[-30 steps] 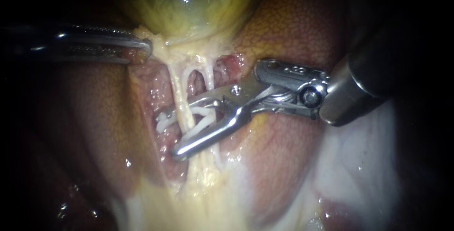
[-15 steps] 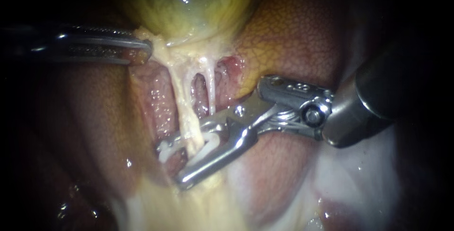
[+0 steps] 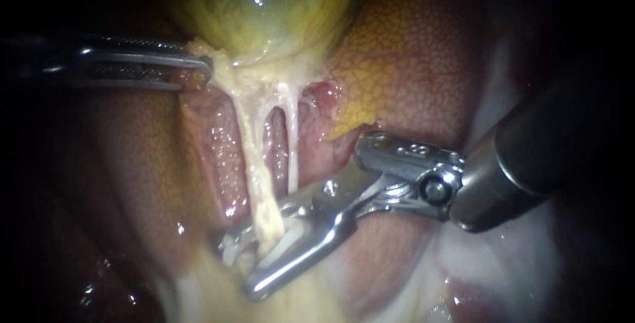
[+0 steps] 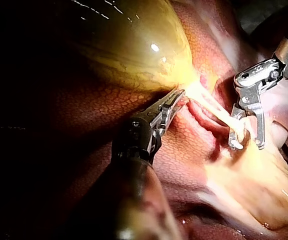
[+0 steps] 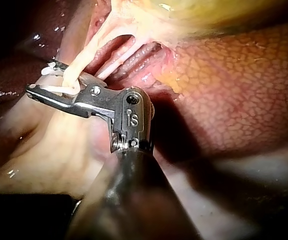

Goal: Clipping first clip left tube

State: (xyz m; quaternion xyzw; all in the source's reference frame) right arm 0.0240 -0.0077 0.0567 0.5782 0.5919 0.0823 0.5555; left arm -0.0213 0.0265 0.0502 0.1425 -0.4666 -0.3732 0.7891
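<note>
Close view of a liver and gallbladder with two metal instruments. From the left edge comes the left instrument (image 3: 202,71), lying level; its jaws are clamped together on the pale tissue (image 3: 198,49) at the lower end of the gallbladder (image 3: 264,5). The gallbladder is a shiny yellow-green sac at top centre.

Two thin pale strands run down from that lower end, side by side with a narrow gap between them. The left tube (image 3: 254,164) is the thicker, cream-coloured one. The right tube (image 3: 292,144) is thinner and whiter. Red, wet tissue lies behind them.

Lower down, the left tube passes between the two jaws of the right instrument (image 3: 241,265). These jaws stand apart and point down and to the left. They carry a white clip (image 3: 230,251), one leg against each jaw, so the clip straddles the left tube. The right tube passes behind the upper jaw, outside the clip.

The right instrument's hinge and dark shaft lead away to the upper right, over the mottled orange-red liver (image 3: 423,65).
</note>
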